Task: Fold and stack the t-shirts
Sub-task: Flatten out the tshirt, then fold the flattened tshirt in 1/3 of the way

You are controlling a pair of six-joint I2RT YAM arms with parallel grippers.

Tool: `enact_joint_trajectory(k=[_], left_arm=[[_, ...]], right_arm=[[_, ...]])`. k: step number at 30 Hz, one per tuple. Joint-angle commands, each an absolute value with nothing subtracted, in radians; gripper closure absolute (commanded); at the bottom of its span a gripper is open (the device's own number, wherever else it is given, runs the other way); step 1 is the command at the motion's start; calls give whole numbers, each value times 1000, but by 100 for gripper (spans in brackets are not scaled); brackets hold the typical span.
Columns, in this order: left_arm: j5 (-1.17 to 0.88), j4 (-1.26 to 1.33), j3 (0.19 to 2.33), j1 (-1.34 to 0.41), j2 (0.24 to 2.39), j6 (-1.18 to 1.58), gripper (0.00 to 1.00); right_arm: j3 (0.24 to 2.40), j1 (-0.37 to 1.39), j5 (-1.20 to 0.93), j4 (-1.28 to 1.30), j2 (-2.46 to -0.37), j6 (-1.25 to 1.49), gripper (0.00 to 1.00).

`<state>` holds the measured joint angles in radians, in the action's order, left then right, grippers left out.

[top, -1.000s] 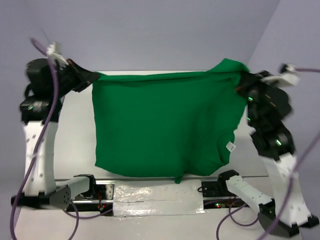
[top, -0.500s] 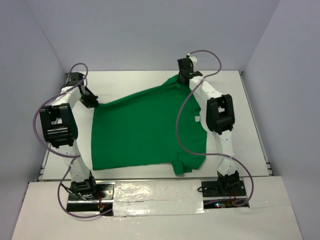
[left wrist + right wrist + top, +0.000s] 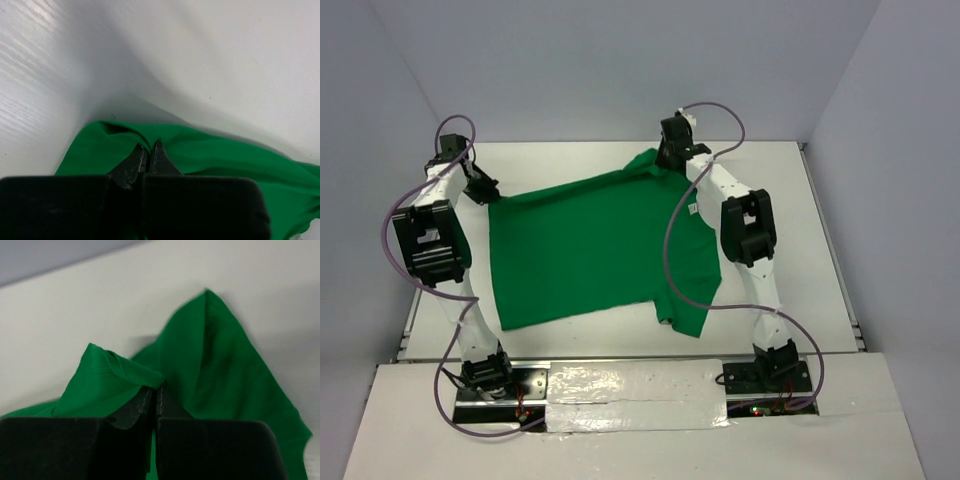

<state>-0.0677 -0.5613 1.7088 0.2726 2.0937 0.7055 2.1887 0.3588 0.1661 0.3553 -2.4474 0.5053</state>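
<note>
The plain green t-shirt lies spread on the white table, tilted, with a small white label showing near its right side. My left gripper is shut on the shirt's far left corner, low at the table; in the left wrist view the jaws pinch the green cloth. My right gripper is shut on the shirt's far right corner; in the right wrist view the jaws hold a folded hem of the cloth. One sleeve lies near the shirt's near right corner.
The white table has bare surface to the right of the shirt and along the back. Grey walls close in the back and both sides. Both arms' cables loop over the table. A taped strip runs along the near edge between the arm bases.
A second ago the shirt hung lifted high between both grippers. Both arms have lowered and reached back, and the shirt now lies on the table, pulled further left and away.
</note>
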Motion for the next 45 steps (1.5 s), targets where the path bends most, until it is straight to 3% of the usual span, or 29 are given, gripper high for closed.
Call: enact_joint_trajectory(k=[1,9,18,33,34,35,36,37,38,39,41,44,45], left_arm=[[-72,-568,1681,271,2065,681,100],[-55,-531,1528,272,1922,693,100],[-61,-492,1390,272,1830,713,100],[-38,-479,1290,272,1763,736,100],[-26,-494,1293,272,1772,739,100],[-9,-512,1311,272,1779,758,96],[-5,-553,1325,272,1796,762,82],[17,-574,1336,272,1804,764,70],[28,-587,1360,272,1807,759,52],[25,-601,1374,272,1810,756,16],[9,-620,1397,270,1792,744,2],[47,-635,1428,247,1729,746,1],[66,-641,1439,235,1714,744,1]], right_arm=[[2059,351,184,311,-2278,515,100],[1631,351,196,218,-2002,512,100],[1318,368,215,152,-1786,534,100],[1020,474,373,133,-1623,633,100],[1009,477,377,133,-1612,635,89],[996,480,382,136,-1608,637,79],[989,486,388,152,-1599,635,54],[983,491,397,158,-1589,632,39],[970,494,406,166,-1579,627,28],[965,494,428,178,-1565,624,15],[966,494,440,190,-1528,600,11],[1026,489,433,228,-1511,560,12],[1051,483,408,233,-1517,551,18]])
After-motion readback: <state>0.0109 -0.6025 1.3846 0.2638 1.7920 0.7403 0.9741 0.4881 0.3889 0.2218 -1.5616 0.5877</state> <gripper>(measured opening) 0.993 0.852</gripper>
